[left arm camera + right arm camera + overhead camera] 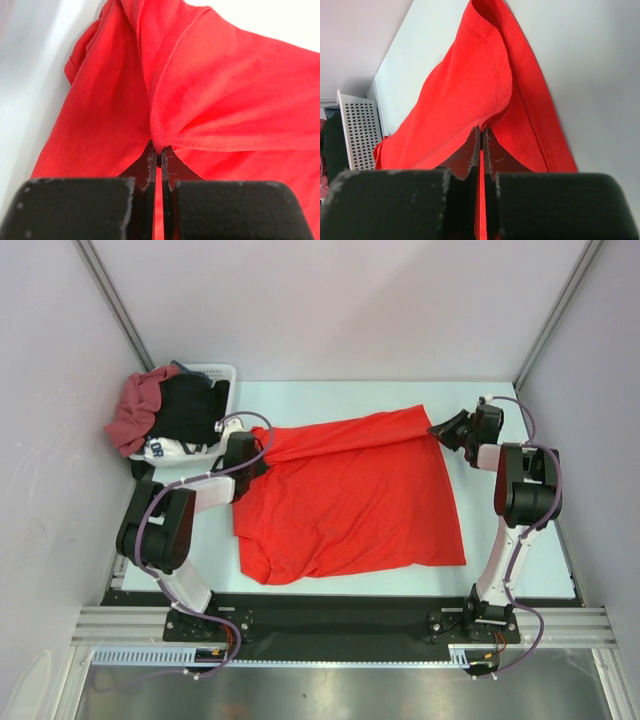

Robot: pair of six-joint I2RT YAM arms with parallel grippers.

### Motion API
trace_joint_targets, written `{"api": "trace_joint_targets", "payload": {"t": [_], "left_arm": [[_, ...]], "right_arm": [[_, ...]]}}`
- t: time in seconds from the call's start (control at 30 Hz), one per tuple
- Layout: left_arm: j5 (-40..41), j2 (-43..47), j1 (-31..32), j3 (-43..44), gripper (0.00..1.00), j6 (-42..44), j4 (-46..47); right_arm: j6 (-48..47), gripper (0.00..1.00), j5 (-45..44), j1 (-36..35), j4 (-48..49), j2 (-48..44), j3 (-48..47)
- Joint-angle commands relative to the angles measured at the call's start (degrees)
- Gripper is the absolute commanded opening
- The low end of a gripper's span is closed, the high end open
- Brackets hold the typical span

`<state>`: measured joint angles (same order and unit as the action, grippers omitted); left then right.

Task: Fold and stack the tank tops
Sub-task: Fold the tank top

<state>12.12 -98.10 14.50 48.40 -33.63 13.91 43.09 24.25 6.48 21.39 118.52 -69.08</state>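
The left pincer point(264, 444) and right pincer point(441, 429) each pinch the red tank top point(350, 500). It lies on a pale table point(330, 396) between white walls point(350, 300).

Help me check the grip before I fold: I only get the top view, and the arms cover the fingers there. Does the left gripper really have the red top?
Observer: Yes. The left wrist view shows the left gripper shut on a bunched, stitched edge of the red top.
Operator: And the right one?
Observer: Its wrist view shows the right gripper shut on a folded, stitched edge, with red cloth showing down the closed gap.
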Motion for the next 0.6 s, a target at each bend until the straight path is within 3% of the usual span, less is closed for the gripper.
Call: {"api": "trace_joint_targets", "payload": {"t": [0.0,0.57], "left_arm": [[1.9,4.7,0.2,-0.7,0.0,-0.3,-0.1],[0.4,8.8,3.2,-6.8,0.0,-2.8,0.2]], "right_arm": [[-0.3,0.0,-1.7,0.0,1.4,-4.6,0.9],[2.1,0.0,-2.5,2.3,3.7,-12.1,11.2]]}}
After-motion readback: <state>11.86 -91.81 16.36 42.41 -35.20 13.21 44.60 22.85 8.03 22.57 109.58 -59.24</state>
